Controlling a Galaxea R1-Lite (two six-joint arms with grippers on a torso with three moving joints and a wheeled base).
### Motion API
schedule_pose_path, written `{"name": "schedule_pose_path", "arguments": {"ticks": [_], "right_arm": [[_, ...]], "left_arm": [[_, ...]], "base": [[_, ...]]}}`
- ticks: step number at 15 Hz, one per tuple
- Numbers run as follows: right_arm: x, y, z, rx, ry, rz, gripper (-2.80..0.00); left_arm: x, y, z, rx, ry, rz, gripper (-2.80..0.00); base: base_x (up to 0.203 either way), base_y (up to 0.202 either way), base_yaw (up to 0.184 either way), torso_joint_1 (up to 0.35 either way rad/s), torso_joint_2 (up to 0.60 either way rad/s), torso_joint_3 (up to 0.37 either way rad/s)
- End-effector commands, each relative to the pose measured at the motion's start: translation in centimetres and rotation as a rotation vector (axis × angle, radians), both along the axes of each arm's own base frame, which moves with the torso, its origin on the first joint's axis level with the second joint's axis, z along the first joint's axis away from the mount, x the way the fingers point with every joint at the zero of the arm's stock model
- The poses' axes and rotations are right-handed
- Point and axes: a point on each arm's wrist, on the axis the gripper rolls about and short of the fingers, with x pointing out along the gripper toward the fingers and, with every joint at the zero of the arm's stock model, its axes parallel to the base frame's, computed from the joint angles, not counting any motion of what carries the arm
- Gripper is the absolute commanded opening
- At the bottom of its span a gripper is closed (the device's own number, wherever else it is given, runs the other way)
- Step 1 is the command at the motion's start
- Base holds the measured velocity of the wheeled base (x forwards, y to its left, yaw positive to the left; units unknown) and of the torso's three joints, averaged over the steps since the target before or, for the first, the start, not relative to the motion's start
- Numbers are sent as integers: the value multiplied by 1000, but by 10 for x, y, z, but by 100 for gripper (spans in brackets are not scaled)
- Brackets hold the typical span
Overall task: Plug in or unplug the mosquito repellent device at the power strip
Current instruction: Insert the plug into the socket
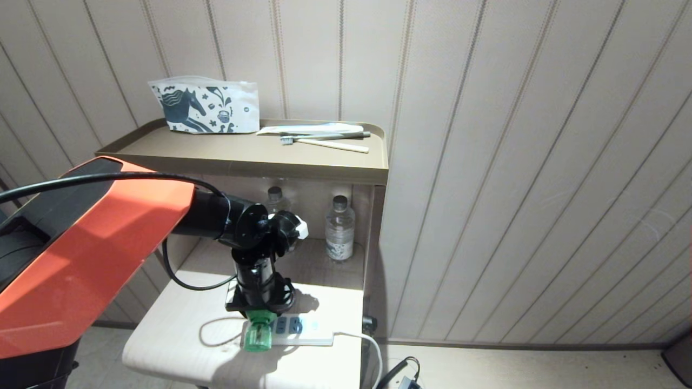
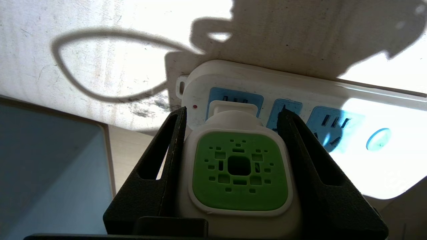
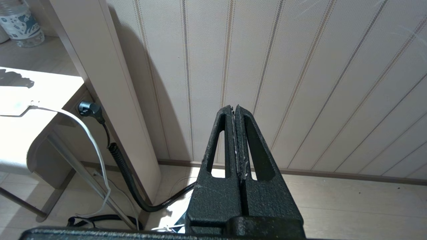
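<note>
Left gripper (image 2: 233, 120) clamps the white-and-green squarish mosquito repellent device (image 2: 238, 170), seated in the flat white power strip's (image 2: 383, 100) end socket; release or pulling remains.

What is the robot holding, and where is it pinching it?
The left gripper holds the mosquito repellent device by the two sides of its white-and-green head, at the power strip. The right gripper holds nothing.

Device plug pins (image 2: 235, 108): hidden against the socket face; seating depth not discernible.
Power strip (image 2: 383, 110): right end cut off by frame edge.
Left water bottle (image 1: 275, 201): mostly hidden behind the left arm.
White cable (image 1: 373, 351): runs out of frame at bottom.
</note>
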Motion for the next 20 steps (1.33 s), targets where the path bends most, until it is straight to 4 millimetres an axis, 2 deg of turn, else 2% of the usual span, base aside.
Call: {"name": "schedule_pose_path", "arguments": {"ticks": [1,7,20], "right_arm": [[0,0,0,0,-1,0,-280],[0,0,0,0,-1,0,-280],[0,0,0,0,-1,0,-280]], "left_arm": [[-2,-1,9,-85,7,2,-280],[0,-4,12,-116,-5,8,-280],[-2,-3,0,-26,-8,22,-280]], "base": [[0,0,0,0,0,0],[0,0,0,0,0,0],[0,0,0,0,0,0]]}}
